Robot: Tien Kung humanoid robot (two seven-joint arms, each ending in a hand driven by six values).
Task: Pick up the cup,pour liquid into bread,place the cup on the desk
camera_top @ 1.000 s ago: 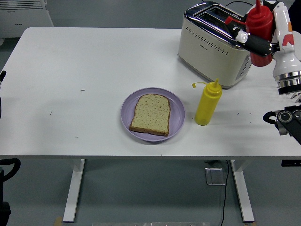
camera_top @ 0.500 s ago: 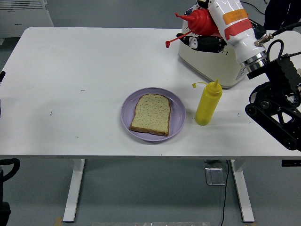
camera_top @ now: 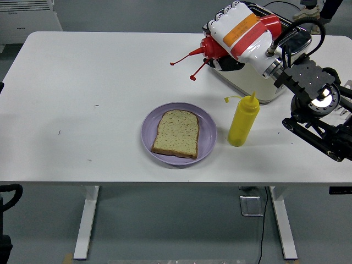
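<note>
Your right hand [camera_top: 234, 34] has its fingers wrapped around the red bottle [camera_top: 212, 47], tipped sideways beyond the bread [camera_top: 176, 133]; next, bring its nozzle over the slice.

A white bench [camera_top: 82, 99] on white legs fills most of the view, its near edge running across the lower part of the picture. On it, near the front edge and a little right of the middle, sits a lilac plate [camera_top: 206, 132] with a slice of bread [camera_top: 176, 133] lying flat on it. Just right of the plate a yellow squeeze bottle [camera_top: 242, 121] stands upright, apart from the plate. Behind the bottle, toward the far right corner, stands a cream toaster [camera_top: 250, 82]. A few small dark specks mark the left half of the bench top.
</note>
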